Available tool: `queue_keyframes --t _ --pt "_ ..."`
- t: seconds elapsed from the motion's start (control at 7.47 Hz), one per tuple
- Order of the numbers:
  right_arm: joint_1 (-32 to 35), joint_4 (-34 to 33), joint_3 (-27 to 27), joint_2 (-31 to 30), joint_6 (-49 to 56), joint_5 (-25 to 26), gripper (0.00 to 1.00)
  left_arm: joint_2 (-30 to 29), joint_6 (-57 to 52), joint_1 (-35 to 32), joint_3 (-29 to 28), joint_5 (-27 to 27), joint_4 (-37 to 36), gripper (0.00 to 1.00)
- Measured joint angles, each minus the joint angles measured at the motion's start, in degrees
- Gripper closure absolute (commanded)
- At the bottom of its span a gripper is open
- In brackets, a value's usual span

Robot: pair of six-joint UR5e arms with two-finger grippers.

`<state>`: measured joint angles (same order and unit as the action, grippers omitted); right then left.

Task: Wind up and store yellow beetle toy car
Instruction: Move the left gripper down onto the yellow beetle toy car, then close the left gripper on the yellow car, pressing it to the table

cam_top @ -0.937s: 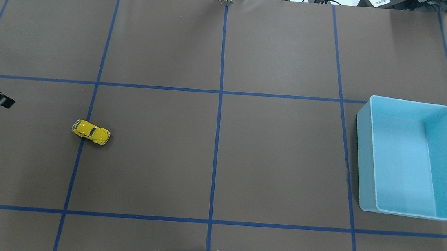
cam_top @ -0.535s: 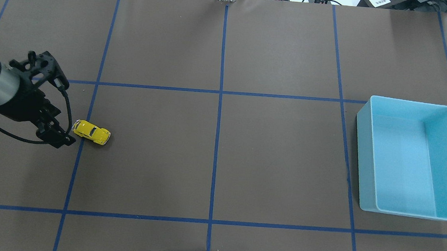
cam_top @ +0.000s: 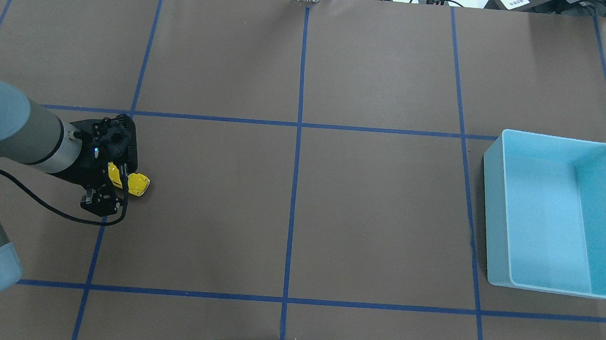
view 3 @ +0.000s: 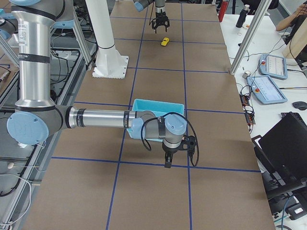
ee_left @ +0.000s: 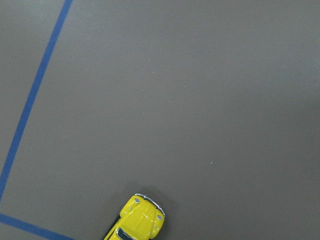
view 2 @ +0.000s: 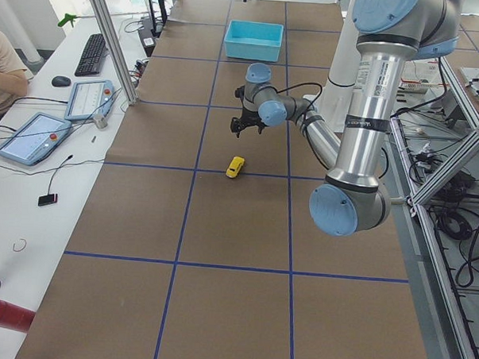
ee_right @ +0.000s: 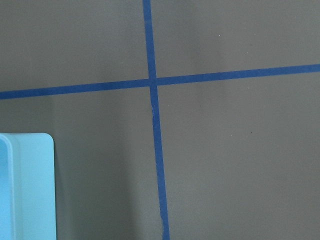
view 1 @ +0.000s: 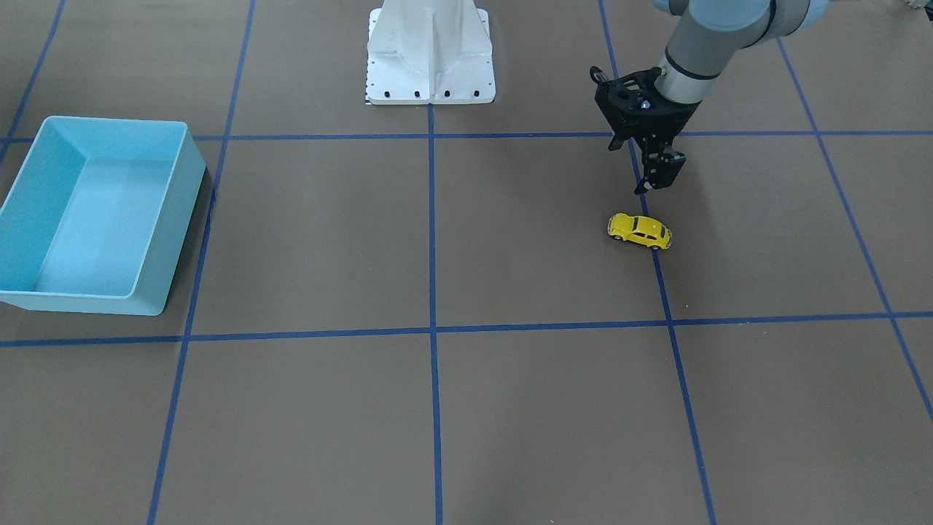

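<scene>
Left gripper (view 1: pixel 656 179) is held above the yellow beetle toy car (view 1: pixel 640 231), jaws parted and empty; the approach is judged underway, and a descent around its body is needed.

The yellow toy car (view 1: pixel 640 231) wears glossy paint. The counter (view 1: pixel 539 408) has a matt brown, papery cover crossed by smooth blue tape (view 1: pixel 431 240). The blue bin (view 1: pixel 182 219) is smooth plastic. The left claw (view 1: pixel 658 179) looks matt black.
</scene>
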<state>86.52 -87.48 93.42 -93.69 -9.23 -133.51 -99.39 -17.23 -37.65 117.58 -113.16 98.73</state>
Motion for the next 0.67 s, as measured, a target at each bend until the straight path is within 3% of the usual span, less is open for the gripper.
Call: queue_keyframes --t 0.27,0.67 --pt "0.0 0.0 0.0 0.0 0.0 0.0 0.0 -0.3 -14.8 0.1 -2.0 0.5 0.3 0.0" --pt "0.0 -0.1 0.0 0.0 0.0 0.0 0.0 -1.8 -25.4 0.2 -6.3 2.1 0.6 0.0"
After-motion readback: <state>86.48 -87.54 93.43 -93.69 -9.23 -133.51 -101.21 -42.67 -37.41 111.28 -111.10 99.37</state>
